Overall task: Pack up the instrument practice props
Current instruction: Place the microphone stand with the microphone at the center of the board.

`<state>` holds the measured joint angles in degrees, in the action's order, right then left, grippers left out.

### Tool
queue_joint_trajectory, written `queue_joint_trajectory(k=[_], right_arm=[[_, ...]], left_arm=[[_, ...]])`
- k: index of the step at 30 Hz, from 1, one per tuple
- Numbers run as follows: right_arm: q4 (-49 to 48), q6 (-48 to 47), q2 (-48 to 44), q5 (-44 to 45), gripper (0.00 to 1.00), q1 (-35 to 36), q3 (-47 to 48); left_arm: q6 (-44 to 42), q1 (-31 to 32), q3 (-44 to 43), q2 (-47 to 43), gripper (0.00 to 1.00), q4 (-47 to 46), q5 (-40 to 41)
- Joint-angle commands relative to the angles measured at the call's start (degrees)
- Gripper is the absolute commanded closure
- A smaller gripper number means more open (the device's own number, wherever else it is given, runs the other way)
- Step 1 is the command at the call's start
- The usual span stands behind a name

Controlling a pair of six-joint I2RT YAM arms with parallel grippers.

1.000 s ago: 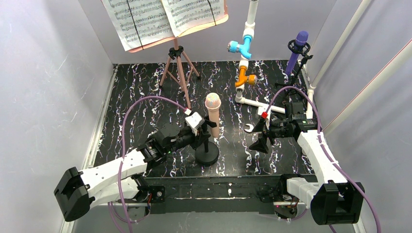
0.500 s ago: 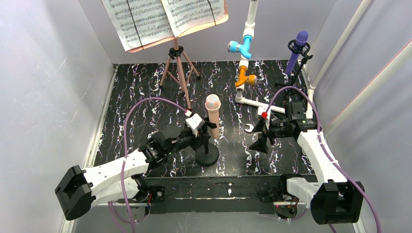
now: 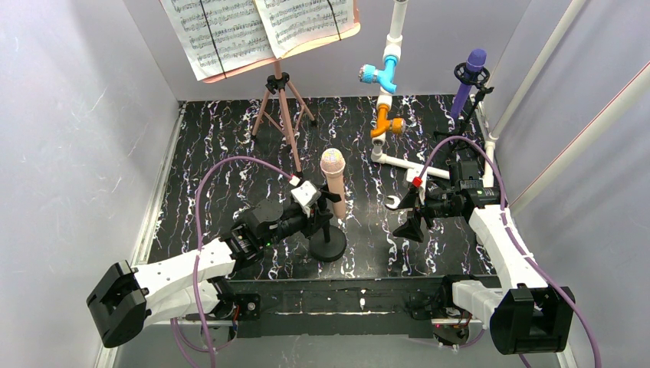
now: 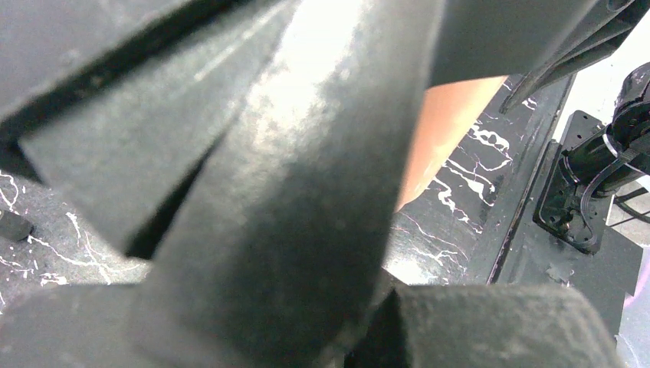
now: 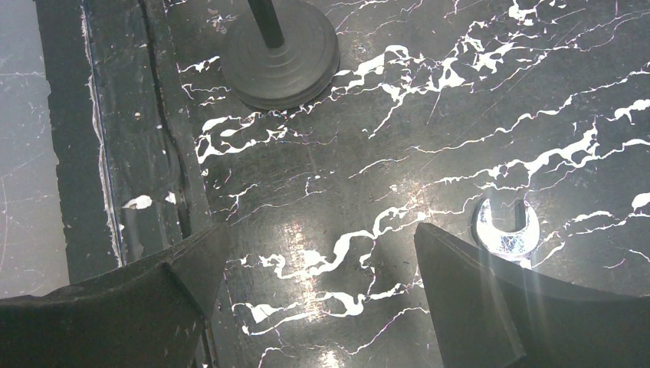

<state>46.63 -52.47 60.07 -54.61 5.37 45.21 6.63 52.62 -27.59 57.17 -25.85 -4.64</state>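
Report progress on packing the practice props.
Nothing looks packed. The left hand is at the peach microphone in its black holder; grip unclear. The right hand hangs open and empty. The purple microphone, music rest and sheets are left to do.

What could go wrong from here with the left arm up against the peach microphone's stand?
The peach microphone leans in a black mic holder on a round base; the left gripper is right against it, so a sideways pull may topple the stand. The left wrist view is almost fully blocked, so the grip cannot be checked. The silver wrench lies beside the open right gripper and could get knocked.
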Motion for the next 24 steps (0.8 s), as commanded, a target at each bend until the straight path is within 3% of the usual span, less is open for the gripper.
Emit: queue_joint_trajectory(k=[1,10,24], right_arm=[[0.8,-0.7,0.0,-1.9,0.0,0.2,0.1],[0.9,-0.7,0.1,-1.9,0.0,0.2,0.1],[0.9,-0.8,0.0,-1.8,0.0,0.2,0.1]], left_arm=[[1.2,0.2,0.5,-0.9,1.0,-3.0,0.1],[1.2,0.2,0.6,-0.8,0.95,-3.0,-2.2],[2.1,0.2,0.7,-0.9,0.79,-2.8,-4.6]])
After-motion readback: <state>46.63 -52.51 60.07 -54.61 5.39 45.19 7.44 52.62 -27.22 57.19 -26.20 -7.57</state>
